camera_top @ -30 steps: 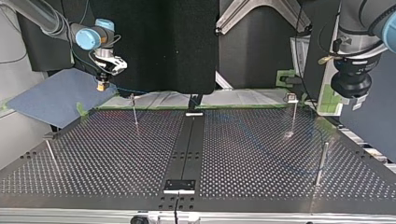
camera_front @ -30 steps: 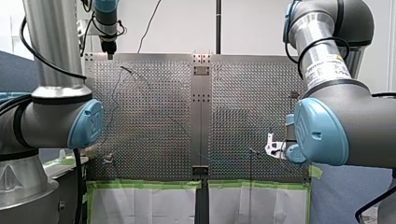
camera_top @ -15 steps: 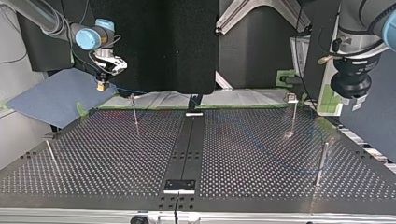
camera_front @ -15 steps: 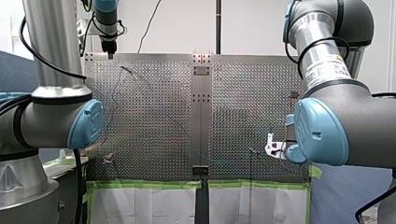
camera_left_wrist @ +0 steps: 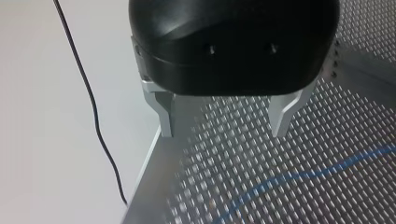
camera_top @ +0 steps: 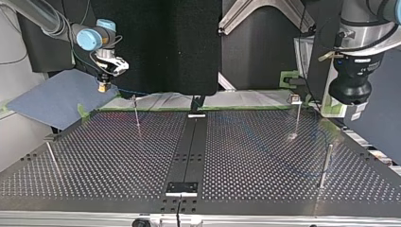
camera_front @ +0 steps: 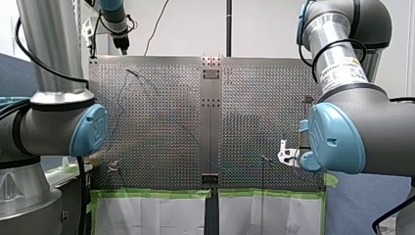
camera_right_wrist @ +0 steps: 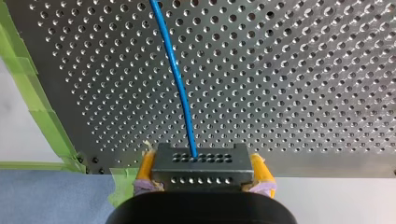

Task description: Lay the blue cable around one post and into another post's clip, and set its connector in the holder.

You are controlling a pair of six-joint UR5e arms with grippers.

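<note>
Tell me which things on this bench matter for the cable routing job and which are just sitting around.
For the job: blue cable; its connector, clamped in my right gripper; my open left gripper; posts, one with a clip.
Lying about: green tape; blue mat; black cord.

My left gripper (camera_left_wrist: 224,134) has shifted slightly rightward and upward in the front view.
</note>
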